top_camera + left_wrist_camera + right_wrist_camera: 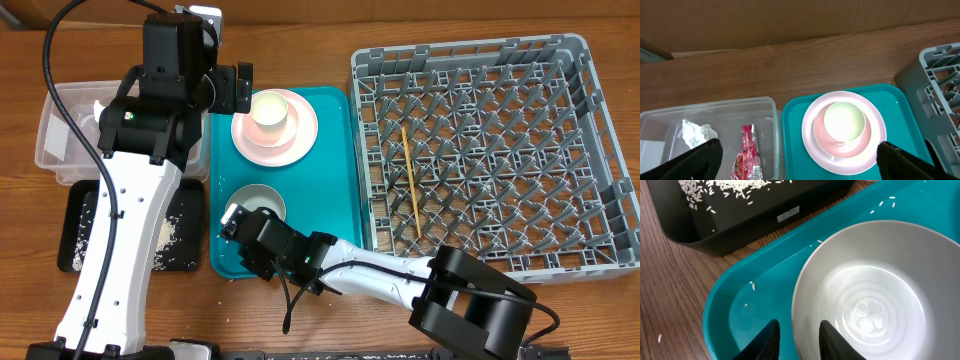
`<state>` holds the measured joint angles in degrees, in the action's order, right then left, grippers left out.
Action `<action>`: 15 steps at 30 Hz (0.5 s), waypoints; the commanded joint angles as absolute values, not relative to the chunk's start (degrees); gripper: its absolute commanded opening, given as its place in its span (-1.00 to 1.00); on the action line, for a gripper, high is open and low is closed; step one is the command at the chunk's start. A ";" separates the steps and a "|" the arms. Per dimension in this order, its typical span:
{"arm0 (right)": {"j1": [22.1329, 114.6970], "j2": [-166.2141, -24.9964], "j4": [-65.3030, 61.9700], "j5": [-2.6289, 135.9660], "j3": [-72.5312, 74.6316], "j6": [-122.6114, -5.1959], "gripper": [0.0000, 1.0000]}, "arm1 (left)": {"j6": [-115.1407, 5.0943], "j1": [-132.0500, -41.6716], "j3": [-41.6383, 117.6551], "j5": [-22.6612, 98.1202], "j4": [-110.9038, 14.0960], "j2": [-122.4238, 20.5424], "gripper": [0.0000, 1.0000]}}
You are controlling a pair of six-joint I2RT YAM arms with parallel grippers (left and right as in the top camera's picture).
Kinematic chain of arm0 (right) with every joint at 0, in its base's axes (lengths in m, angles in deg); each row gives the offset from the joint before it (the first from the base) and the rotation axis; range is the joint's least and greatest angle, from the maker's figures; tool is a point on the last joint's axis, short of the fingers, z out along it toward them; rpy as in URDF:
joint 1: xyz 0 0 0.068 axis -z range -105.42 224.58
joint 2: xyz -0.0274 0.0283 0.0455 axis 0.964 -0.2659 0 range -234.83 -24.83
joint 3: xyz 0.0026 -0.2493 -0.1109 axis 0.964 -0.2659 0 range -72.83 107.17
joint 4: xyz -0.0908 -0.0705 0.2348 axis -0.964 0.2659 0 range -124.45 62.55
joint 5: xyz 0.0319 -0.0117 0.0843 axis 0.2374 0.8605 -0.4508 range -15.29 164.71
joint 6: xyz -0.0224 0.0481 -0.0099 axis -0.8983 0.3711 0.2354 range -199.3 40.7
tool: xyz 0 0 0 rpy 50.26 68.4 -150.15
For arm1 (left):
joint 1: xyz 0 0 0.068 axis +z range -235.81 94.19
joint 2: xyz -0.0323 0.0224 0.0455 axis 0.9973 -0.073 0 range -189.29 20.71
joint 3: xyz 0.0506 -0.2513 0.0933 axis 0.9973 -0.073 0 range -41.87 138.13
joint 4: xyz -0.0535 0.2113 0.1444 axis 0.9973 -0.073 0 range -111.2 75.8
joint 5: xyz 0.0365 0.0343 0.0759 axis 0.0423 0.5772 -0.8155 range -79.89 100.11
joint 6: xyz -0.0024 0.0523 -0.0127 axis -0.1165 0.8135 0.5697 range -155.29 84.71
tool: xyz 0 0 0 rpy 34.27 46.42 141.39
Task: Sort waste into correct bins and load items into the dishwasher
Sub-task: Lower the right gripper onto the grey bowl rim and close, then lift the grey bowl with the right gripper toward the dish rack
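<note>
- The right gripper (797, 340) is low over the teal tray (740, 295), at the near rim of the white bowl (875, 295).
- Its two fingers (765, 340) stand on both sides of this rim, one outside and one inside the bowl. They are narrow, but I cannot tell if they really press the rim.
- The bowl stands upright on the teal tray, in the corner next to the black tray (715, 235).
- The rice grains (730, 187) lie mostly in the black tray; a few are loose on the teal tray and on the table (300, 30).
- The left gripper (800, 146) is spread wide and holds nothing. It hangs above the border between the clear tub (715, 105) and the teal tray.
- In the clear tub lie the tissue wad (697, 134) and the red wrapper (747, 155), just beside each other.
- The pink plate (865, 150) is at the far end of the teal tray, with a small white cup (842, 121) upright on it.
- One chopstick (410, 180) lies in the grey rack (470, 50), which stands just beside the teal tray.
</note>
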<state>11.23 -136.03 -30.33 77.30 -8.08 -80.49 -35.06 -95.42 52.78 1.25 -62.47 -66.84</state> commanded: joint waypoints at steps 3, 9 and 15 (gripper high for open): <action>11.38 -136.25 -29.52 77.70 -8.01 -81.15 -0.44 | -33.96 -95.20 53.55 0.70 -62.40 -66.64 1.00; 11.40 -136.25 -29.28 77.74 -7.99 -81.30 -0.50 | -33.96 -95.20 53.55 0.70 -62.40 -66.64 1.00; 11.38 -136.25 -29.15 80.89 -7.99 -81.28 -0.67 | -33.96 -95.20 53.55 0.70 -62.40 -66.64 1.00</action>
